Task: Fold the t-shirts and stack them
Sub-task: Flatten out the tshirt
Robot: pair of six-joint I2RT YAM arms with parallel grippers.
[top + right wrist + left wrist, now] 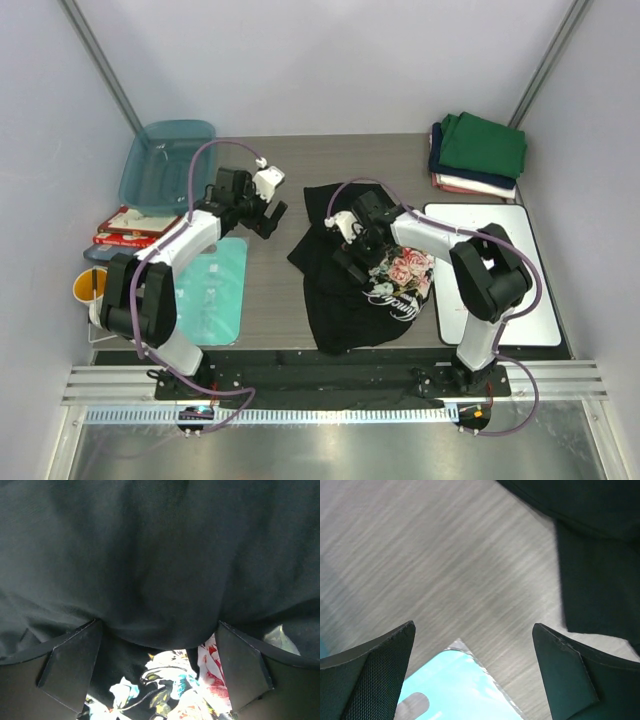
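Observation:
A black t-shirt [345,300] with a floral print [408,270] lies crumpled on the table's middle. My right gripper [352,262] is low over it, open; in the right wrist view the right gripper [157,625] has a fold of black cloth [150,570] bulging between its wide fingers, above the floral print [170,690]. My left gripper [272,218] hovers left of the shirt. It is open and holds nothing, and in the left wrist view the left gripper [474,626] is over bare table, with the shirt's edge [595,580] to its right. Folded t-shirts [482,145], green on navy on pinkish-white, are stacked at the back right.
A white board [505,300] lies right of the black shirt. A teal mat [212,290] lies at the left, its corner [465,685] below my left fingers. A teal tub [165,160], a red box [125,228] and a yellow cup [88,287] line the left edge.

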